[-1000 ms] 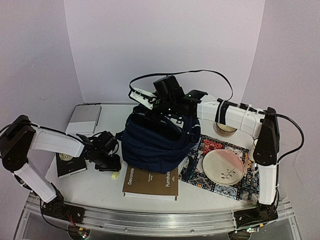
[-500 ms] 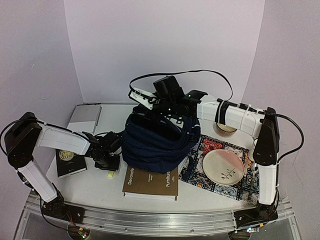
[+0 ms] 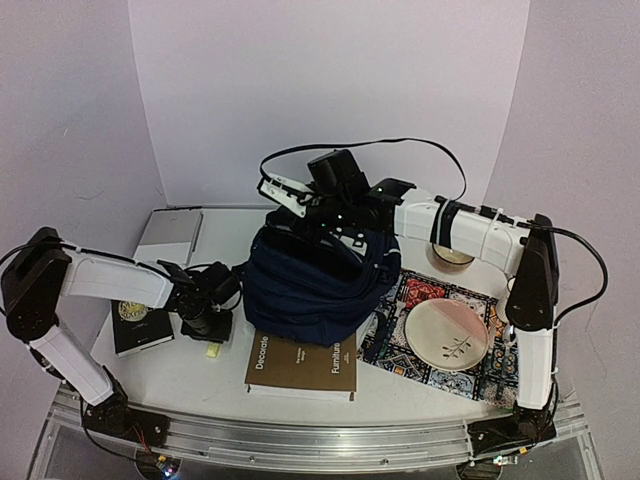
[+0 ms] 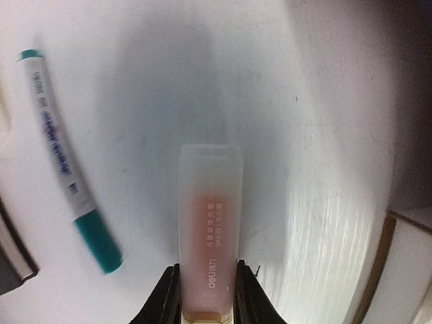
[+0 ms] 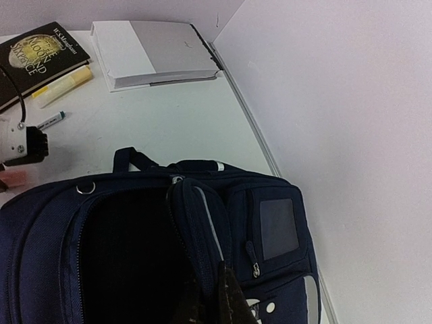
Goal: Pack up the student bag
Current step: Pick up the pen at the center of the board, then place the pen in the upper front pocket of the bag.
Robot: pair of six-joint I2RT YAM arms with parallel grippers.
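- Left claw (image 4: 208,295) clamps a pink marker (image 4: 209,223) over the table (image 4: 324,135), teal pen (image 4: 64,158) beside.
- Right claw (image 5: 214,300) pinches the rim of the bag (image 5: 40,223), its mouth gaping.

The student bag (image 5: 270,236) fills the bottom, and its big pocket gapes open, dark inside. The right gripper (image 5: 214,304) pinches the pocket's edge. On the white table (image 5: 169,121) lie a black book (image 5: 37,57), a yellow marker (image 5: 64,84) just beside it, a green-tipped pen (image 5: 50,121) — and a grey and white book (image 5: 155,54) by the wall. A pink thing (image 5: 10,179) peeks in at the left edge.
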